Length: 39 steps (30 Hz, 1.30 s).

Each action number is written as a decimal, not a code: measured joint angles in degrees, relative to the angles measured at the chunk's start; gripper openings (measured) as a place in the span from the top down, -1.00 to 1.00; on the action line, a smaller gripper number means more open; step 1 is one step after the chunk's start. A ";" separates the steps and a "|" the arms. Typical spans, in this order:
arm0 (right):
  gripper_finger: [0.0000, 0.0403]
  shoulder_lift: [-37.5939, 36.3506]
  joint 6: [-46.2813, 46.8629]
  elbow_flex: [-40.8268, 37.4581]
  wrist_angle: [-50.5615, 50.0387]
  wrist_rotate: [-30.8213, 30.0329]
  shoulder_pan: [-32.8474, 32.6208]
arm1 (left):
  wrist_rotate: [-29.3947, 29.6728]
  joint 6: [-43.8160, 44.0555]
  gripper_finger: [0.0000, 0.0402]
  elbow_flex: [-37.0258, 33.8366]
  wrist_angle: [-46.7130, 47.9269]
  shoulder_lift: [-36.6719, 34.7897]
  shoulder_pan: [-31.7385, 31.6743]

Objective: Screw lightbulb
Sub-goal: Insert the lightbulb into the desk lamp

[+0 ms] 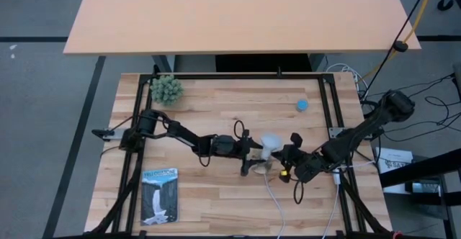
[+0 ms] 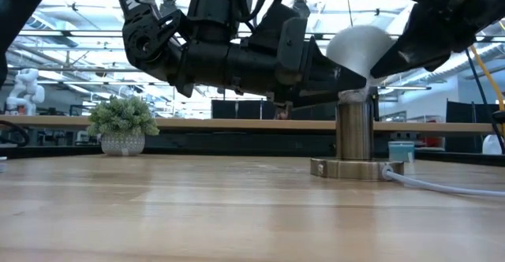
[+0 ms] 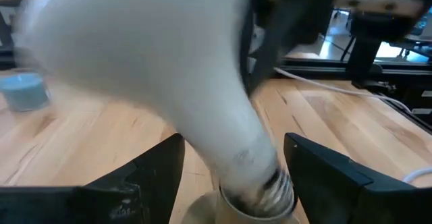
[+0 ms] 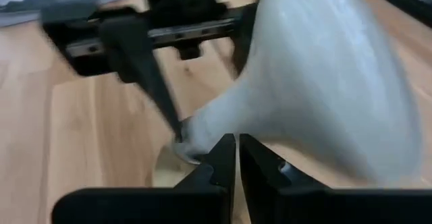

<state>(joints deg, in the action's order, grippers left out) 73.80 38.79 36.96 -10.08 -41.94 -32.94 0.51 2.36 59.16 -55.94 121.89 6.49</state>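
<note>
The white lightbulb leans tilted, its grey screw base at the mouth of the silvery socket, which stands on its disc on the table. My left gripper is open, one finger on each side of the bulb's neck; I cannot tell whether they touch it. It also shows in the high view. My right gripper is shut, with its tips at the bulb's cone. It comes in from the table's right. My right gripper touches the bulb's tapering cone, just above the screw base, with the tips of its shut fingers. The fingers come slanting down from the table's right. The bulb stays tilted, its base in the socket's mouth and its dome up.
A white cord runs from the socket to the near edge. A small blue object lies far right, a potted plant far left, a printed booklet near left. Dark frame rails line the table's sides.
</note>
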 joint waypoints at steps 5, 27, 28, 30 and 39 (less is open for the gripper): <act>0.92 2.68 -3.09 0.01 3.57 0.09 0.01 | -0.01 -0.14 -0.28 0.01 -0.49 0.00 -0.82; 0.92 3.37 -8.00 0.06 5.68 -1.20 0.31 | -0.47 -1.54 0.12 0.02 -0.72 0.00 -0.51; 0.92 3.37 -8.00 0.06 5.67 -1.17 0.31 | -0.48 -1.58 0.12 0.02 -0.72 0.00 -0.51; 0.92 3.37 -8.00 0.06 5.67 -1.13 0.31 | -0.53 -1.63 0.12 0.02 -0.74 0.00 -0.51; 0.92 2.68 -8.11 0.06 5.91 1.69 0.25 | -1.26 -1.63 0.12 0.02 -0.70 0.00 -0.40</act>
<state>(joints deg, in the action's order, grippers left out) 76.48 30.68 37.01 -4.17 -40.25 -32.69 -0.75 0.73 59.18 -56.64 121.89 6.09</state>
